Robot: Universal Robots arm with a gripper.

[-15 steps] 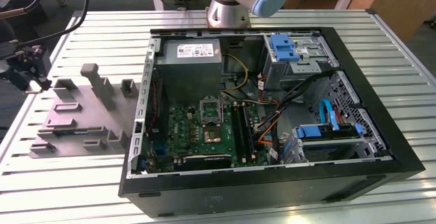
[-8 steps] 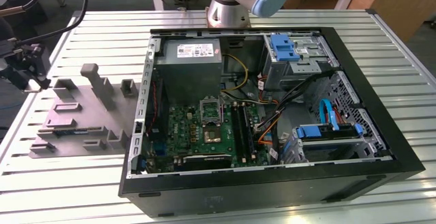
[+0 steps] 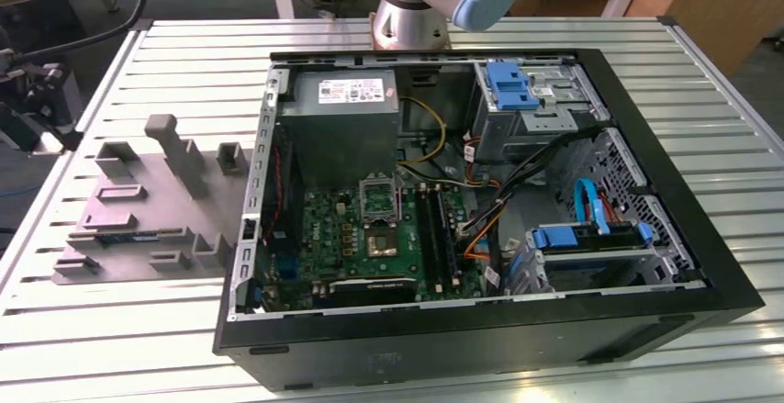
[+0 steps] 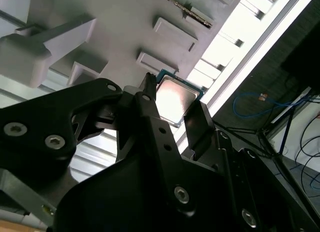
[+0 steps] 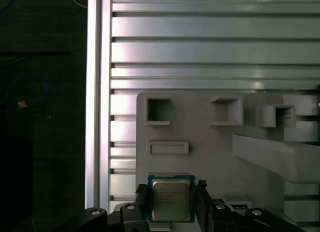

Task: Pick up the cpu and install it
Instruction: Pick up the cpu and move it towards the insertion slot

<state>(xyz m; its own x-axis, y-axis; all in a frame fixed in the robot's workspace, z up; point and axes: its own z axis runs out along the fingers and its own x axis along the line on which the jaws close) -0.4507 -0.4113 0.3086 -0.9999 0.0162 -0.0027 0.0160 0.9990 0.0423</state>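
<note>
The gripper [image 5: 172,189] clamps the cpu [image 5: 171,202] between its two dark fingers, above the grey tray [image 5: 210,142] on the slatted table [image 5: 200,52].

The cpu [image 5: 171,199], a small flat square chip with a silvery-grey metal top and a thin blue-green border, sat clamped between the two black jaws of the gripper [image 5: 172,196], one jaw against each of two opposite edges. Its metal lid faced the cameras in both wrist views and caught a bright glare in the second wrist view [image 4: 176,99]. The chip sat square to the jaws, raised clear of the pale grey plastic tray [image 5: 200,137] with moulded pockets, which lay on the slatted metal bench [image 5: 200,52] beyond it.
</note>
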